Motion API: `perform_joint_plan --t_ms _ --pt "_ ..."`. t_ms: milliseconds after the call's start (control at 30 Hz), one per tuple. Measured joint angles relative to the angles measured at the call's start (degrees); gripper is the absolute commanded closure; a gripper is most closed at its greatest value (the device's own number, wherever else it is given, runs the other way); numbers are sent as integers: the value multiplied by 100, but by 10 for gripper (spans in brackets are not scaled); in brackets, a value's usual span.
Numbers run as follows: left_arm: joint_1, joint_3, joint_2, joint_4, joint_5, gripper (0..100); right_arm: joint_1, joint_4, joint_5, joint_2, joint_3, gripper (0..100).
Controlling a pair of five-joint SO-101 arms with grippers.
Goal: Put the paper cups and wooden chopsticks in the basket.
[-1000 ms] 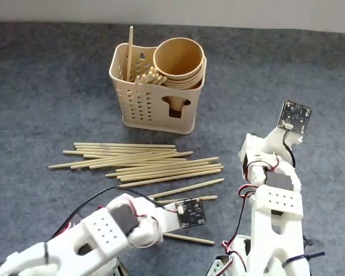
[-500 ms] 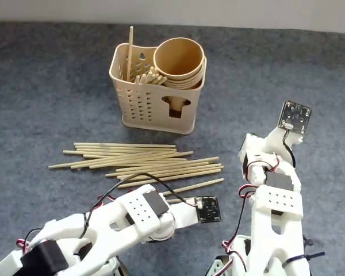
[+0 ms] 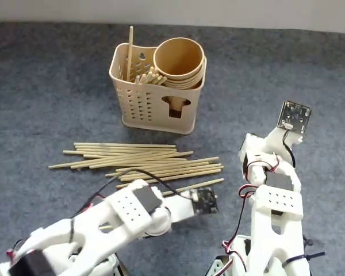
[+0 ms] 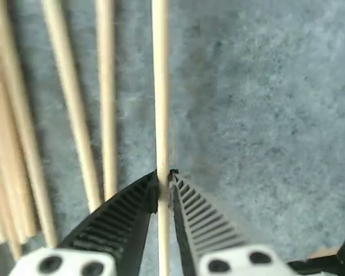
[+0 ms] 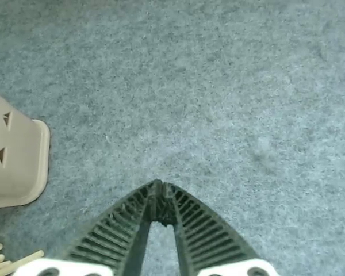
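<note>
Now left gripper (image 4: 164, 175) pinching chopstick (image 4: 159, 86); right gripper (image 5: 162, 187) pressed together over carpet (image 5: 247, 86) near basket (image 5: 14, 155).

**Operator A:** Report quantities.

**Operator B:** I count one basket (image 3: 139, 106). Paper cups (image 3: 178, 57): one nested stack. I see several rims but cannot read the exact number.

**Operator A:** And the chopsticks (image 3: 138, 158)?

**Operator B:** On the counter (image 3: 40, 86), I count more than ten. Overlap prevents an exact figure. In the basket: one upright chopstick (image 3: 130, 46), plus several clustered ends (image 3: 152, 76).

grey carpeted table (image 3: 52, 92), basket (image 3: 155, 106), loose wooden chopsticks (image 3: 138, 161)
</note>
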State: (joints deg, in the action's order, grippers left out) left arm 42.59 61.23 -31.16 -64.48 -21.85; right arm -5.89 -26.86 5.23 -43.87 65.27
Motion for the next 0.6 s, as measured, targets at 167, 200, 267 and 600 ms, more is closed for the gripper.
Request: perform_joint_plan --t_ms 167,200,267,600 --pt "-712 0 -1090 -290 0 995 0 0 0 0 0 988" --pt "-835 0 -1301 -334 9 995 0 0 0 0 0 988" --pt "-993 0 -1705 -413 9 995 0 0 0 0 0 988" --pt "-1749 -360 -3534 -448 448 995 0 0 0 0 0 988"
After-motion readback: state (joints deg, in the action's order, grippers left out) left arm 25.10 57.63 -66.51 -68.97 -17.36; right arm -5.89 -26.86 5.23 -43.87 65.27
